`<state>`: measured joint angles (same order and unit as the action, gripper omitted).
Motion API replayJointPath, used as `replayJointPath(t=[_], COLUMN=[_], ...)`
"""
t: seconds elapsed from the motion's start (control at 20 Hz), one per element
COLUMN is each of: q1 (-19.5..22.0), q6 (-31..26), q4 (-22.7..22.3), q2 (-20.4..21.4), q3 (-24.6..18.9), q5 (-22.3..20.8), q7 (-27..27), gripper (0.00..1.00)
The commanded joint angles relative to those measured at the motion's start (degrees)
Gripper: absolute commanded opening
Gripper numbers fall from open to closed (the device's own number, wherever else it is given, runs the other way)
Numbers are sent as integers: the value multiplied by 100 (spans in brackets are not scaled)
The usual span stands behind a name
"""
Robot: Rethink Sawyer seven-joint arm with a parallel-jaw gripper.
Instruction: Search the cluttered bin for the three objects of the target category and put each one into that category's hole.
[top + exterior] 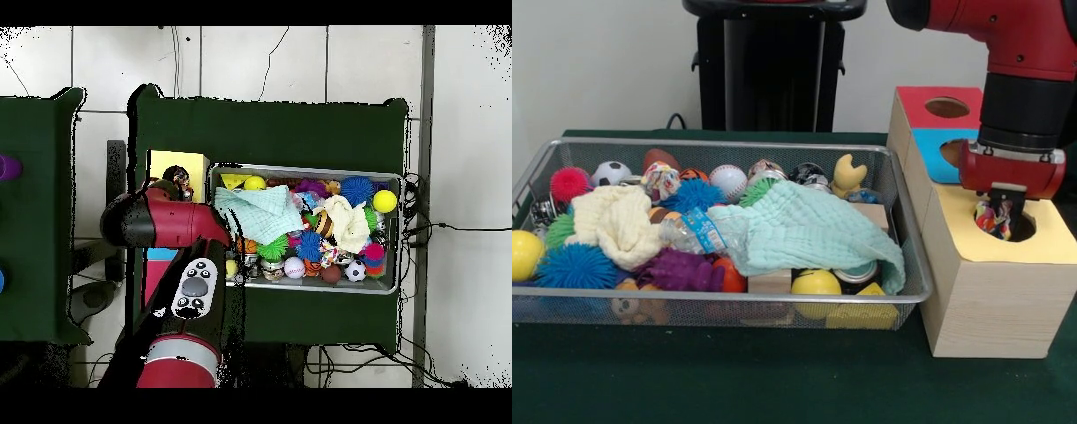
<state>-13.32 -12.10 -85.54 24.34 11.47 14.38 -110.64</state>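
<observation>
The red and black arm (1024,79) comes down from the top right of the front view, its wrist upright, and holds the gripper (996,212) directly over the round hole (1006,225) in the yellow top of the wooden box (993,283). The fingers are narrowed around a rope ball (993,219) of mixed coloured strands, which sits at the mouth of that hole, partly below its rim. The fingers grip the ball and do not merely flank it. Behind the gripper the box has two more tops, one blue (936,150) and one red (940,106), each with its own hole, so three holes show in all. To the gripper's side, just beside the box, stands the wire bin (724,305), crowded with toys. In it a second rope ball (660,181) rests near the far rim, well apart from the gripper; a third does not show clearly. Also in the bin are two cloths, a pale green one (812,230) nearer the gripper and a cream one (618,225) farther off, one baseball (728,181), one small soccer ball (611,173), one crushed plastic bottle (693,234), and two blue spiky balls (576,265).
</observation>
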Motion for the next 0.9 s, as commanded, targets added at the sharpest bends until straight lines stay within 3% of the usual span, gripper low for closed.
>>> replayJointPath(t=[0.05, 0.2, 0.25, 0.9], q1=[-86, -115, -137, -125], q6=[-228, -78, -15, 28], q4=[-459, -459, -453, -556], q2=[-672, -673, -676, -684], q3=[-563, -524, -497, -553], q5=[54, 1, -20, 190], q7=[-991, -967, -951, -1095], gripper=[0, 0, 100, 100])
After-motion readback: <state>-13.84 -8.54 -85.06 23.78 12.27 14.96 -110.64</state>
